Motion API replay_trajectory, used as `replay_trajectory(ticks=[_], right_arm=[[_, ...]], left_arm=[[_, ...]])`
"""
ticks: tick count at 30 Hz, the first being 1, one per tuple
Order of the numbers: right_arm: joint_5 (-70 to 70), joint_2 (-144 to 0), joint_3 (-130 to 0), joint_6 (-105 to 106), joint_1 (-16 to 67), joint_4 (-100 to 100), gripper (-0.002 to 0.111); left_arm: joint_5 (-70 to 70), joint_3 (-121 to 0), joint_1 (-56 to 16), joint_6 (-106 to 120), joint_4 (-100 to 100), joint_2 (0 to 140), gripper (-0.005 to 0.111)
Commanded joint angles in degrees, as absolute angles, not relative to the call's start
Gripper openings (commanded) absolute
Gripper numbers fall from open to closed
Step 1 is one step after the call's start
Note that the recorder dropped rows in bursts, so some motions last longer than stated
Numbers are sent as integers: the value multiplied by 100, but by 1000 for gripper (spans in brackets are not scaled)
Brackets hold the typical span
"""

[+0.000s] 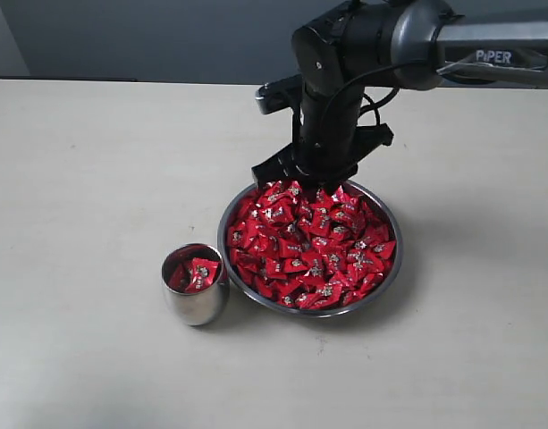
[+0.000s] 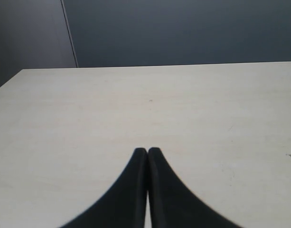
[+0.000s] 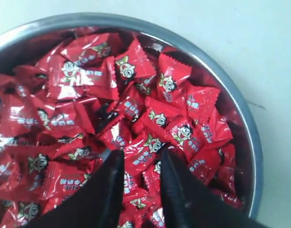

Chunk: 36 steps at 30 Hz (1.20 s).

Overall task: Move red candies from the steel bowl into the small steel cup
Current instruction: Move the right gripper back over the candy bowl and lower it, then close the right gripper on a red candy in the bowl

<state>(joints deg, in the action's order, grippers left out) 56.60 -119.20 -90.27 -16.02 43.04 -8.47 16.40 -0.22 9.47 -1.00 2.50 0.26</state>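
The right pincer [image 3: 141, 154] dips into the heap of shiny red wrapped candies [image 1: 314, 250] filling the wide, shallow steel bowl [image 1: 318, 313] at centre frame. Its black fingers stand a little apart, candies between the tips, nothing clearly held. A few candies sit in the small rounded steel cup [image 1: 195, 308], just beside the bowl at lower left on the pale counter [image 1: 95, 179]. The left pincer [image 2: 147, 150] hangs over the counter, closed and empty.
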Motion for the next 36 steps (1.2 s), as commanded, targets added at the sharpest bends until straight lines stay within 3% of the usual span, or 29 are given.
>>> replay_trajectory(ticks=[1,21,36], right_arm=[[6082,-12232,-9173,-2302,4268,-811,27],[5645,-12359,-9173,-4010,4001,-220,27],[5665,-12478,-9173,-4066,4001,-94,27]], left_arm=[[1630,0,961,-115,257,0,0],[1630,0,951,-115,257,0,0],[1630,0,951,-115,257,0,0]])
